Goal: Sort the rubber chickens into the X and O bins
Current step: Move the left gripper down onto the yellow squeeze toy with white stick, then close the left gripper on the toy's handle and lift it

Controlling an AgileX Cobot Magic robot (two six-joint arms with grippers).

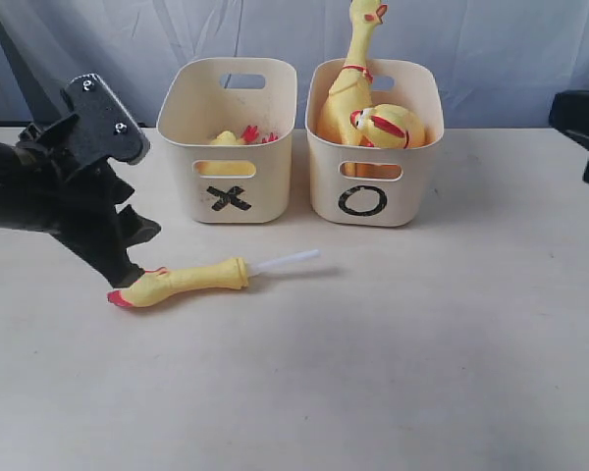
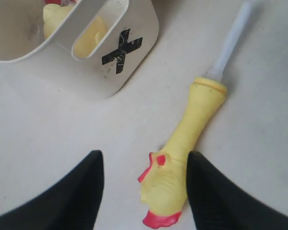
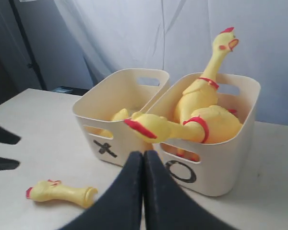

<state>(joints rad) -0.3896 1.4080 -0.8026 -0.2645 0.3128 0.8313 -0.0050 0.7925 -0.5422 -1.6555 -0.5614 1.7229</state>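
Left end effector [image 2: 144, 163] half open, straddling head of head-neck chicken piece [image 2: 197, 120] lying on tabletop [image 2: 38, 134] near X bin [image 2: 91, 79]. Right end effector [image 3: 144, 160] pinched fully together, holding nothing.

In the exterior view the right arm [image 1: 581, 132] is cut off by the right edge. The X bin [image 1: 265, 186], upper centre, hides its contents but for yellow and red scraps at the rim; which pieces they are cannot be told. The wall of the O bin [image 1: 412, 186] covers the lower bodies of its chickens [image 1: 336, 103]. In the left wrist view the frame edge crops the X bin and the white tube [image 2: 228, 45] of the head-neck piece [image 2: 182, 153].
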